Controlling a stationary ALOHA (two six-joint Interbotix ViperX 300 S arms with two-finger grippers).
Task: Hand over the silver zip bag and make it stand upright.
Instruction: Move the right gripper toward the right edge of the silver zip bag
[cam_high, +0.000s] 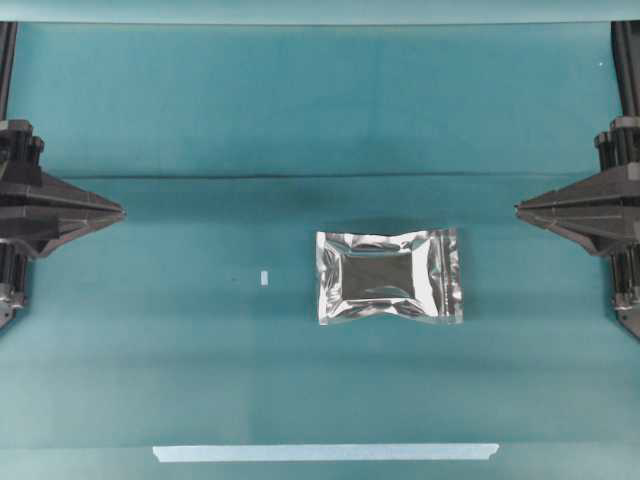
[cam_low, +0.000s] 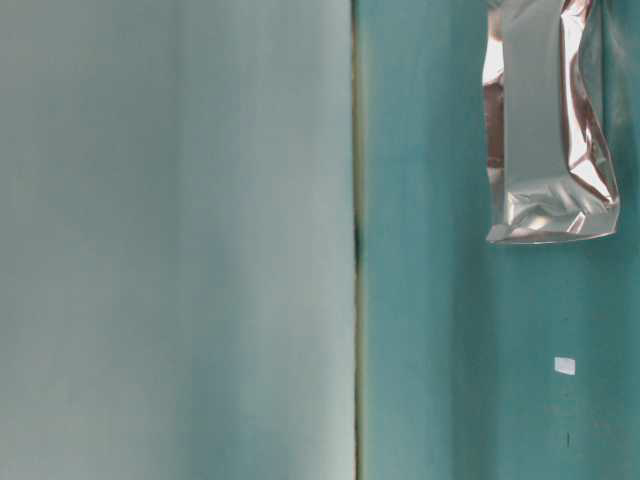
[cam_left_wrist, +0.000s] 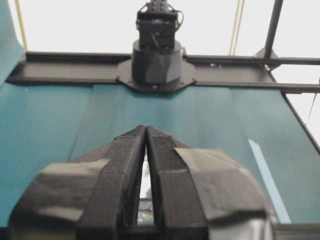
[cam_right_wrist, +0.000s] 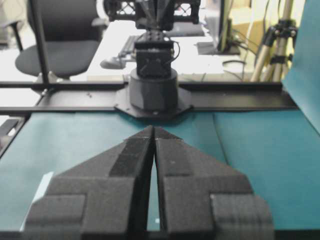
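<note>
Our left fingers (cam_left_wrist: 145, 131) are pressed together at the tips and hold nothing, and our right fingers (cam_right_wrist: 153, 130) are likewise together and empty. From above, the left fingers (cam_high: 122, 212) point inward from the left edge of the desk (cam_high: 320, 120) and the right fingers (cam_high: 518, 209) from the right edge, tips facing each other and well apart. Between them, somewhat nearer the right side, the bag (cam_high: 389, 276) lies flat on the teal cloth, crinkled, with a darker centre and untouched by either arm. The table-level view shows the bag (cam_low: 545, 130) at its upper right. A small white scrap (cam_high: 264, 276) sits to the bag's left, apart from it, and a long pale strip (cam_high: 325, 452) runs along the near edge.
</note>
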